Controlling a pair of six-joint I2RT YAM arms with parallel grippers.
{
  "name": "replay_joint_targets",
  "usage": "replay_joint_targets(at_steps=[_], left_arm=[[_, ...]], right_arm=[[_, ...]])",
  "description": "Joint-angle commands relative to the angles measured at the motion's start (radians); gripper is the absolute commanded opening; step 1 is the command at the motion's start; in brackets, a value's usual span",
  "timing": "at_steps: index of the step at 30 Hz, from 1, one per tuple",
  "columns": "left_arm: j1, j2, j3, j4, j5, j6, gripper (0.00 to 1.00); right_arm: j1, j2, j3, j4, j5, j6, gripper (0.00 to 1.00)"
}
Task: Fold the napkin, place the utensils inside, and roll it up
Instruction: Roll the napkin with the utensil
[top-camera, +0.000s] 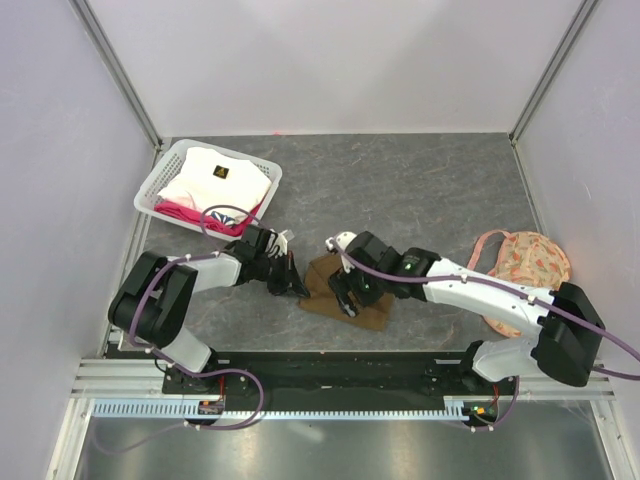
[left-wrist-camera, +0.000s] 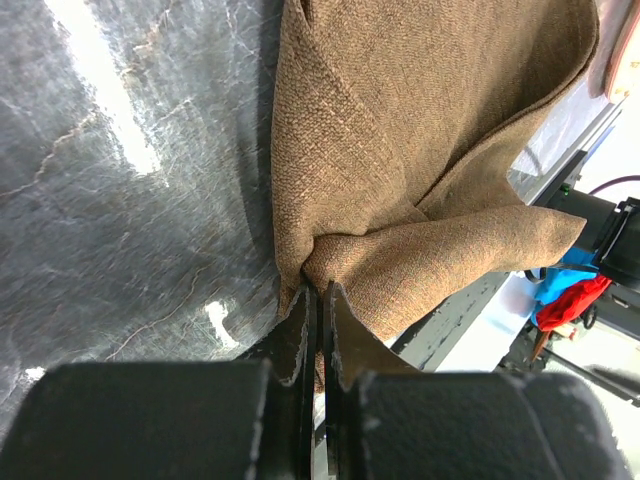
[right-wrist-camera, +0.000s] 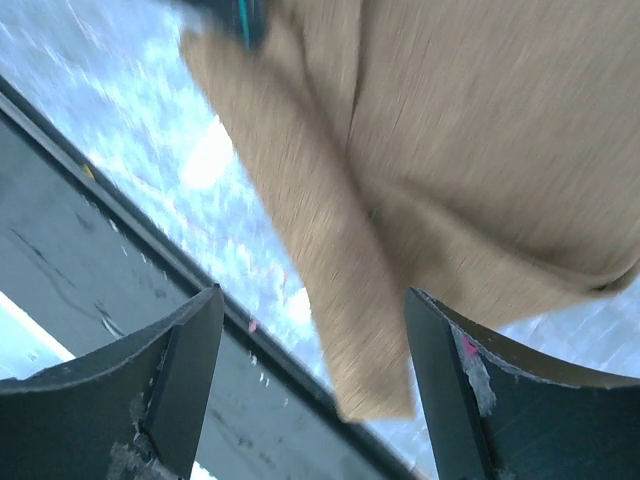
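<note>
Napkin (left-wrist-camera: 400, 150): soft, light, limp cloth; you should pinch edges or corners. Left fingers (left-wrist-camera: 298, 335) clamped on its bunched edge; right fingers (right-wrist-camera: 190, 350) apart over its loose flap.

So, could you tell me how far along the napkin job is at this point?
Early. Done: the napkin is already partly doubled over, though in a loose, uneven fold. In hand: the left gripper is shut on an edge of it, while the right gripper hangs open just above the cloth. Left: tidying the fold, placing the spoon, which shows in no view, and rolling.
</note>
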Motion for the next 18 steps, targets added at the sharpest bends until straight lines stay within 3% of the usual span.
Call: replay_joint_targets(at_steps=[1, 12, 18], left_arm=[[-0.001, 0.03, 0.021, -0.097, -0.052, 0.029, 0.02], [-0.001, 0.033, 0.03, -0.109, -0.055, 0.033, 0.02], [-0.001, 0.039, 0.033, -0.114, -0.055, 0.037, 0.02]], right_arm=[[0.096, 0.001, -0.037, -0.103, 0.2, 0.14, 0.81], [0.157, 0.068, -0.068, -0.149, 0.247, 0.157, 0.79], [0.154, 0.107, -0.085, -0.137, 0.219, 0.122, 0.72]])
